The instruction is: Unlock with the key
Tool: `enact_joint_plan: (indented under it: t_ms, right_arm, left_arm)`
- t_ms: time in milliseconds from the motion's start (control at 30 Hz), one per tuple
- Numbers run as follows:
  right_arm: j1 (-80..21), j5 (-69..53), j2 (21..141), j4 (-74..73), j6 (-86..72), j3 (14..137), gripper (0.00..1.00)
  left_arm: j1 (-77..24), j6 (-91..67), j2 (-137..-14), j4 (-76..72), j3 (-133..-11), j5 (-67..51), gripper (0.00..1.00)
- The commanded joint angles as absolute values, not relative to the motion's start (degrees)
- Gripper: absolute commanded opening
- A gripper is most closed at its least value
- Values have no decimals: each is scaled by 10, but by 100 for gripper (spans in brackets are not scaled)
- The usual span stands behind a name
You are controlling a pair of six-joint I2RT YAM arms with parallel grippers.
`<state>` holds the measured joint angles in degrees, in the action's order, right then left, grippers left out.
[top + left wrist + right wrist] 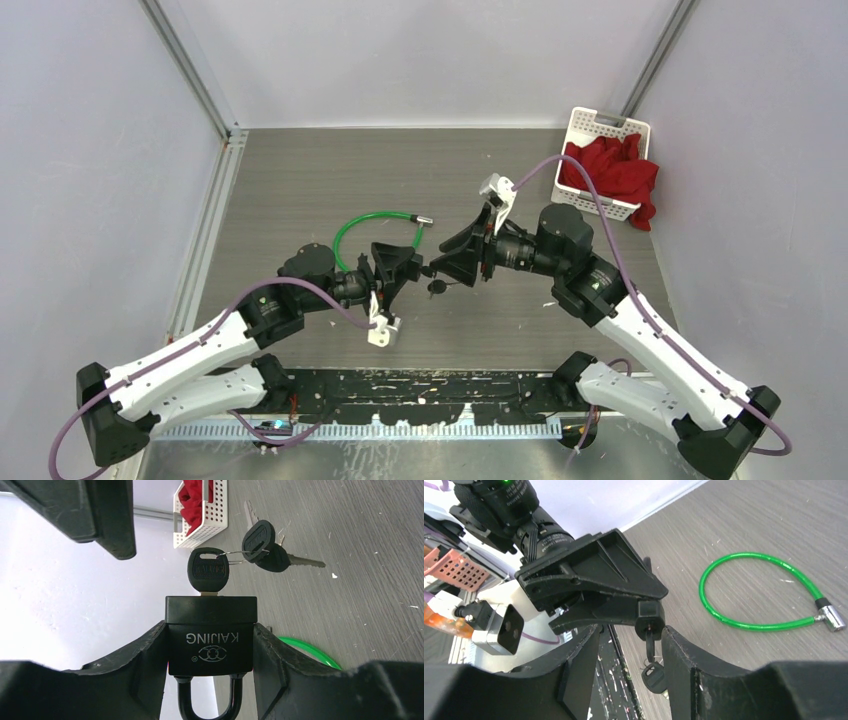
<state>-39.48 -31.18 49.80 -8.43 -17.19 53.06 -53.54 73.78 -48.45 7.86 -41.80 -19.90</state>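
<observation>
Black jaws of the left gripper clamp the KAIJING padlock, a key seated in its keyhole with spare keys dangling off the ring, while the right gripper stands spread short of that key's head, a green cable lock lying on the table near the padlock.

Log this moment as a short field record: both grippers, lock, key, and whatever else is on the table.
left gripper: shut on padlock
padlock: clamped by its body; shackle looks seated
key: inserted in the padlock's keyway
spare keys: on the key's ring
right gripper: open, fingers short of the key head, not touching
green cable: loose loop on the table beyond the grippers
basket: far right, holds red cloth
</observation>
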Motion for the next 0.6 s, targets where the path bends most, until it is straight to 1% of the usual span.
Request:
enact_joint_plan:
  t_ms: [0,200,567]
  right_arm:
    - [-391,-355,497,-105,-145,549,53]
    - [-390,-386,505,-83,-154,515,51]
    - [-391,-359,536,-70,-131,508,49]
  left_arm:
    - [-537,747,-461,24,-452,-193,0]
    - [-538,732,-464,33,-461,-190,0]
    - [-537,709,-469,44,-479,-206,0]
